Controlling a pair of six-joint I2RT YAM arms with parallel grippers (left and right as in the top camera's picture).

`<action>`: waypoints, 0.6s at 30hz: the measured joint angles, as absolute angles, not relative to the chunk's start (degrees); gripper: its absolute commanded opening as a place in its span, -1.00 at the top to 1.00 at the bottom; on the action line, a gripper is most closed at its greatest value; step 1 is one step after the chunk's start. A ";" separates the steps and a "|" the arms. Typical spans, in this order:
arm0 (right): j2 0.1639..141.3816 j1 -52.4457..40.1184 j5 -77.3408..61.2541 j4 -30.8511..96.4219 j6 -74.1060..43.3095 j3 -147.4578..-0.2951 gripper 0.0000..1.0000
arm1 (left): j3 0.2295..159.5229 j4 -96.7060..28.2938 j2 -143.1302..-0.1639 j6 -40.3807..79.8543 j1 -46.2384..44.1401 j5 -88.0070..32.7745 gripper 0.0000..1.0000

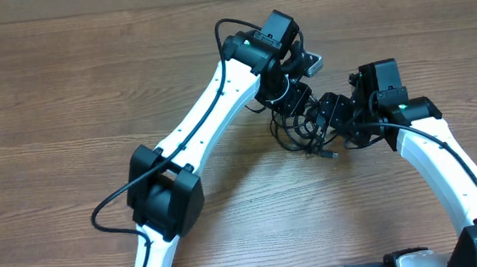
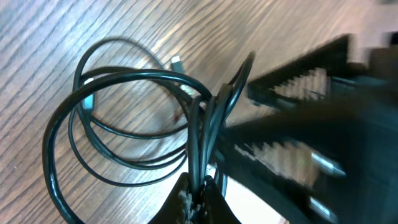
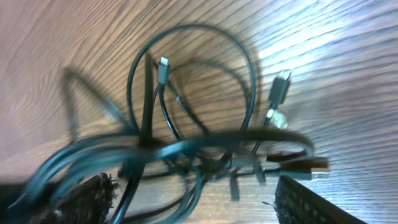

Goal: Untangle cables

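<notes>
Tangle held up by the left gripper alone above the brown wood-grain table (image 1: 65, 96).

The white-and-black left arm (image 1: 210, 101) and white-and-black right arm (image 1: 445, 160) are reached in toward each other, meeting right of the table's centre. The left gripper (image 2: 198, 194) is seen clamped shut on the thin black cables (image 1: 302, 130), with several strands pinched together between its fingers. The right gripper (image 3: 196, 194) is seen with its jaws spread wide; blurred strands are draped across the gap, and no grip is made. Loose loops hang in the air below the left gripper. A small silver-tipped plug (image 3: 163, 65) is spotted inside one loop, and a second plug end (image 3: 283, 81) lies near the loop's outer edge.
</notes>
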State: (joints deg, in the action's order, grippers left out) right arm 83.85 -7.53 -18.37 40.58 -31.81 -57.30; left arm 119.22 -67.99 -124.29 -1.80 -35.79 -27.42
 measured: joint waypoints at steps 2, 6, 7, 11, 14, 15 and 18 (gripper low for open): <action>83.96 -7.53 -17.50 40.42 -31.77 -57.30 -0.57 | 119.22 -67.79 -122.76 -1.83 -35.79 -27.83 0.92; 85.67 -7.70 -17.28 39.90 -31.66 -57.34 -0.52 | 119.22 -67.11 -117.99 -1.85 -35.79 -28.18 0.92; 86.21 -7.73 -16.93 40.12 -31.57 -57.34 -0.52 | 119.22 -67.35 -117.01 -1.85 -35.79 -28.29 0.92; 88.60 -7.75 -12.12 44.64 -33.19 -57.36 -0.62 | 119.22 -69.47 -113.97 -1.87 -35.24 -27.64 0.92; 89.45 -7.53 -6.46 48.34 -35.59 -57.36 -0.66 | 119.22 -70.81 -111.96 -1.87 -32.97 -27.18 0.92; 89.58 -7.53 -4.73 49.15 -36.49 -57.36 -0.66 | 119.22 -70.96 -111.35 -1.87 -31.83 -27.18 0.92; 89.60 -7.53 -0.58 51.07 -38.37 -57.36 -0.67 | 119.35 -71.20 -109.69 -1.87 -26.35 -27.20 0.91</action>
